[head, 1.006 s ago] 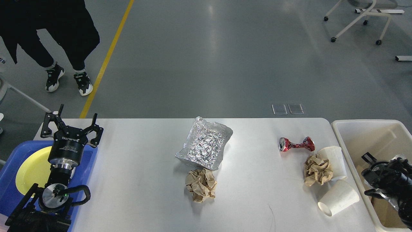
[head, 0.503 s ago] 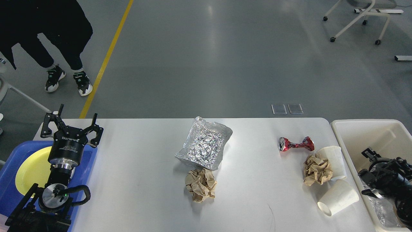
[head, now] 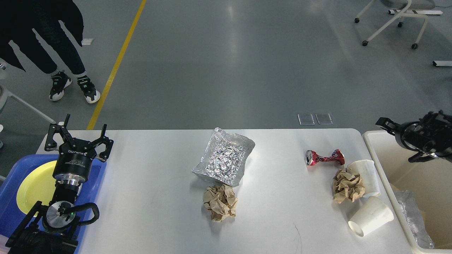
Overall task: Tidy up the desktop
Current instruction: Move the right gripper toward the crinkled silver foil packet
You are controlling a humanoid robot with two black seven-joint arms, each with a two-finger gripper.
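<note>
Looking down from the head view, the white counter fills the lower middle, and litter lies spread across it. Near centre sits a crumpled foil tray, with a brown paper wad touching it at 6 o'clock. Toward 3 o'clock lie a crushed red can, a second paper wad and two tipped paper cups, all close together. The left hand hangs open and empty over the blue tray holding a yellow plate at 9 o'clock. The right hand hovers above the cream bin at 3 o'clock; whether it is open I cannot tell. The risk I judge: reaching into the tight cluster could roll a cup off the counter's near edge, or catch two items at once.
</note>
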